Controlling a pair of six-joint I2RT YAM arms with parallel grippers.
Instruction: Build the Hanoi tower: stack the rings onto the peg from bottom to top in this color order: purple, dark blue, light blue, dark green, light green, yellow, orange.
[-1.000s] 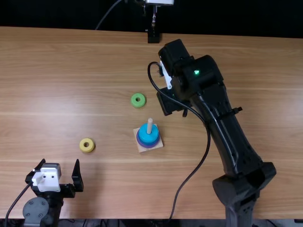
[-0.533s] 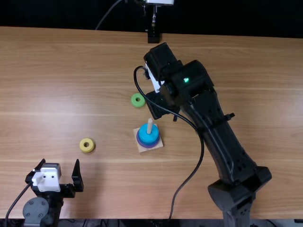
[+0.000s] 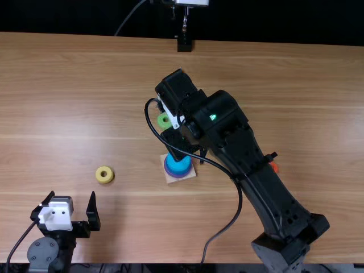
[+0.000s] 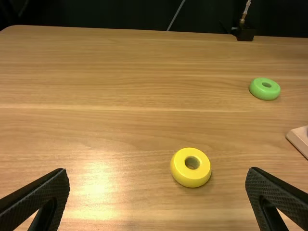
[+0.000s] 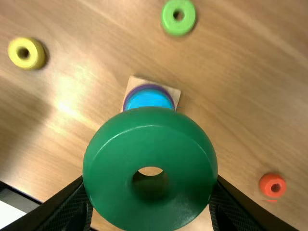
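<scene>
In the top view my left gripper point(image 3: 68, 213) stands open at the near left; its spread fingers also show in the left wrist view point(image 4: 159, 192). My right gripper point(image 3: 181, 149) is over the far side of the peg's base point(image 3: 174, 179). In the right wrist view my right gripper point(image 5: 151, 192) is shut on the dark green ring point(image 5: 150, 207). Beyond that ring, the light blue ring point(image 3: 178, 165) lies on a purple ring point(image 3: 169, 171) on the base; the peg is hidden. A light green ring point(image 3: 164, 120) and a yellow ring point(image 3: 104, 174) lie on the table.
An orange-red ring point(image 5: 272, 186) lies on the table point(image 3: 324, 142) to the right of the base, partly behind the right forearm in the top view. The right arm and its looping cable point(image 3: 232, 216) stretch over the table's right half. A black stand point(image 3: 184, 44) is at the far edge.
My right gripper has moved left and nearer, from beyond and right of the base to above its far side. The orange-red ring has come into sight. The left arm has kept still.
</scene>
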